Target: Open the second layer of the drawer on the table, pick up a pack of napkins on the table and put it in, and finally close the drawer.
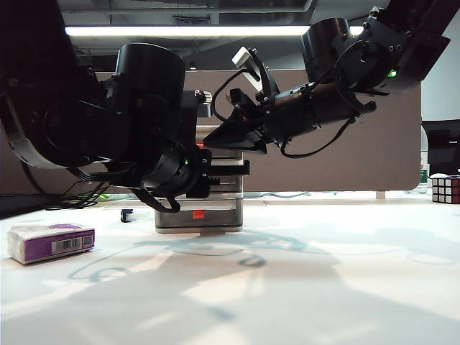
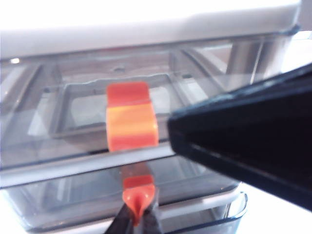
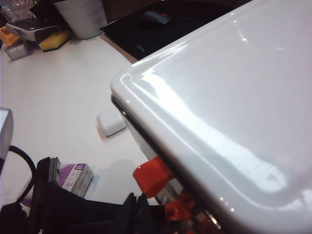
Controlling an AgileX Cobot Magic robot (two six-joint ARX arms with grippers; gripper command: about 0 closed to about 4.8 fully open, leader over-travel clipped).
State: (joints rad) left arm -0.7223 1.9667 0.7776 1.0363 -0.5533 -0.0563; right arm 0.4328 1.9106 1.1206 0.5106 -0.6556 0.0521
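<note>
The drawer [image 1: 223, 215], a pale unit with smoky grey trays, stands mid-table behind both arms. In the left wrist view the second layer [image 2: 73, 195] sits under the top tray, and my left gripper [image 2: 139, 219] is shut on its red-orange tab [image 2: 140, 191]. My right gripper [image 2: 171, 127] is a black wedge with its fingers together, its tip beside the top tray's tab [image 2: 130, 122] and holding nothing. In the exterior view the left gripper [image 1: 208, 176] and right gripper [image 1: 208, 144] both meet the unit's front. The pack of napkins [image 1: 50, 242], purple and white, lies on the table [image 1: 323, 273] at the left.
A Rubik's cube [image 1: 445, 189] sits at the far right edge of the table. A small rounded white object [image 3: 111, 123] lies beside the unit, and the napkins [image 3: 75, 176] show nearer the camera. A brown partition [image 1: 345, 144] closes off the back.
</note>
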